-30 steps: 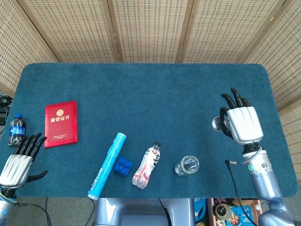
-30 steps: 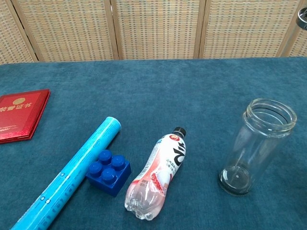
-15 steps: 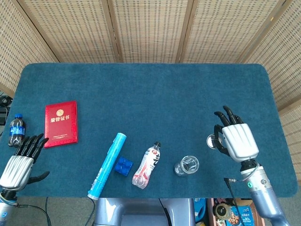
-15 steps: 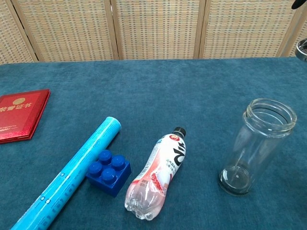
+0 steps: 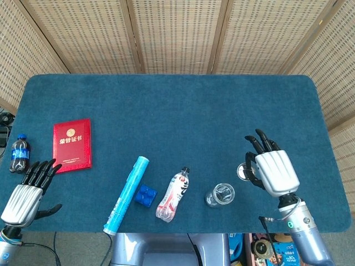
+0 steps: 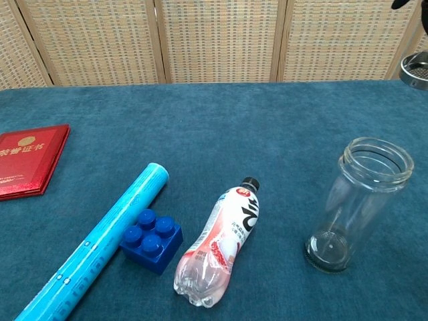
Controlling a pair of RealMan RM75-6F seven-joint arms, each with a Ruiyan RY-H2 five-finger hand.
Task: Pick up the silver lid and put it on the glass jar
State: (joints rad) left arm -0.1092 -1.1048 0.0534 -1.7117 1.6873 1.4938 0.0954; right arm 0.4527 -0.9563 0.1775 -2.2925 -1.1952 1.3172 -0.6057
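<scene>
My right hand [image 5: 273, 172] hovers over the table's right side, holding the silver lid [image 5: 244, 171] at its fingertips. The lid [image 6: 414, 69] shows at the right edge of the chest view, above and to the right of the jar. The open glass jar [image 5: 220, 195] stands upright near the front edge, just left of and nearer than the lid; in the chest view the jar [image 6: 361, 202] is at the lower right. My left hand [image 5: 25, 194] hovers at the front left corner with fingers spread, holding nothing.
A red booklet [image 5: 71, 144] lies at the left, with a small dark bottle [image 5: 18, 152] on the table by its left edge. A blue tube [image 5: 126, 194], a blue brick [image 5: 145, 195] and a lying drink bottle [image 5: 173, 195] sit left of the jar.
My right hand has carried the lid toward me and to the left, closer to the jar. The left hand has shifted slightly.
</scene>
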